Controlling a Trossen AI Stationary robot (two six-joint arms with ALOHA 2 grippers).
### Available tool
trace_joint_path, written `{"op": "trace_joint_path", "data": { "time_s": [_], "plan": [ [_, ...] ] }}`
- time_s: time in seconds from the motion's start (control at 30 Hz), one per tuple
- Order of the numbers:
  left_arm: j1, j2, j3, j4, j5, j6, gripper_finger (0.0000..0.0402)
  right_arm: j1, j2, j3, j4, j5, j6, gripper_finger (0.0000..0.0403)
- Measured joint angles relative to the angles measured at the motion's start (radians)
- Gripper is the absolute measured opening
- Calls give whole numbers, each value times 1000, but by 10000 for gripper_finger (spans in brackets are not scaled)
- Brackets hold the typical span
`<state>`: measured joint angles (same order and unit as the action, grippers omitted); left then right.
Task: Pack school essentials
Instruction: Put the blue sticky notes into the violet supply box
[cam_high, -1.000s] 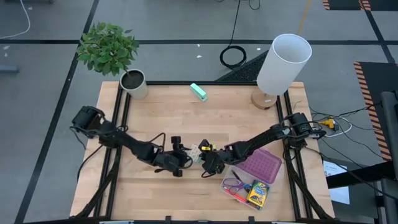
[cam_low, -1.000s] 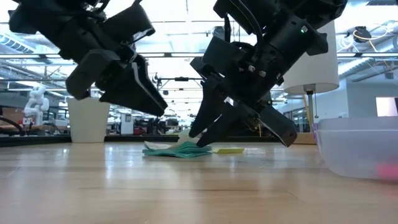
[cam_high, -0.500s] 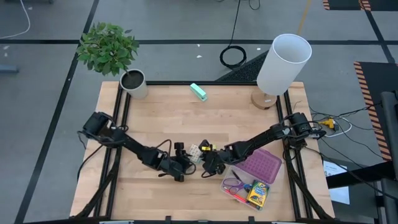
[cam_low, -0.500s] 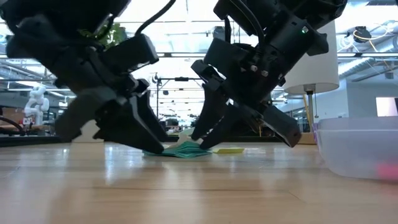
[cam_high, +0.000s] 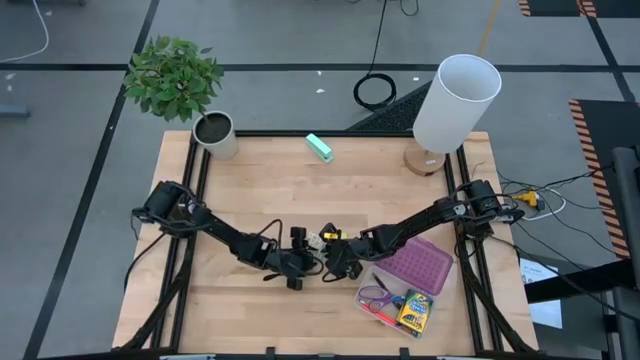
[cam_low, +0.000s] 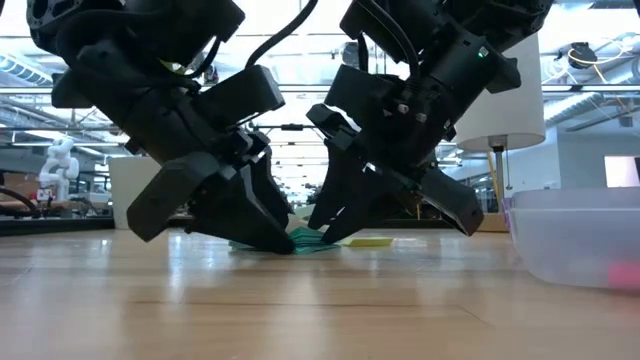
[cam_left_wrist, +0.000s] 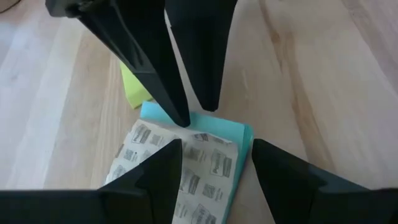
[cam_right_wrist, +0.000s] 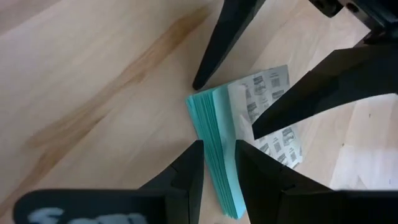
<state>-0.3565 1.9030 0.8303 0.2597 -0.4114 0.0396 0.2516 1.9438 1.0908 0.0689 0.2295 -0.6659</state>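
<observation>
The small card pack (cam_left_wrist: 205, 158), a teal stack with a white printed label on top, lies on the table mid-front (cam_high: 316, 242). A small yellow eraser (cam_left_wrist: 134, 87) rests flat beside it. My right gripper (cam_right_wrist: 219, 146) comes down on the pack from the table's right and is shut on its edge. My left gripper (cam_left_wrist: 214, 146) stands open at the pack's opposite corner. One of its fingers is over the label and the other is beside the teal edge. Whether it touches the pack, I cannot tell. In the low view both grippers (cam_low: 270, 230) (cam_low: 335, 225) reach down to the table. My right gripper pinches the pack's teal side edge (cam_right_wrist: 214, 134) between its two fingers, which slant down from the table's right. One fingertip (cam_left_wrist: 181, 118) is on the pack's top edge and the other (cam_left_wrist: 210, 102) is just outside it. The pack rests on the table.
A clear box (cam_high: 400, 300) at the front right holds purple-handled scissors, a red pen and a crayon box, with a purple lid (cam_high: 420, 265) beside it. A teal block (cam_high: 319, 148), a lamp (cam_high: 455, 95) and a potted plant (cam_high: 213, 130) stand at the back.
My left gripper has moved toward the table's right edge and down to the card pack, so that its open fingers now stand at the pack's corner. My right gripper and the pack have stayed where they were.
</observation>
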Motion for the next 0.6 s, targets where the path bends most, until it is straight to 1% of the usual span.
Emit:
{"op": "trace_joint_path", "data": {
  "time_s": [0.1,0.17,0.4,0.6],
  "plan": [
    [0,0,0,1,0,8,198,3,0,0,1,3,1,86],
    [0,1,-1,4,4,8,185,5,-3,0,-1,5,6,86],
    [0,2,-1,6,29,9,108,6,-5,0,-6,5,66,86],
    [0,3,-2,8,27,8,63,17,-5,-1,-46,11,126,86]
  ]
}}
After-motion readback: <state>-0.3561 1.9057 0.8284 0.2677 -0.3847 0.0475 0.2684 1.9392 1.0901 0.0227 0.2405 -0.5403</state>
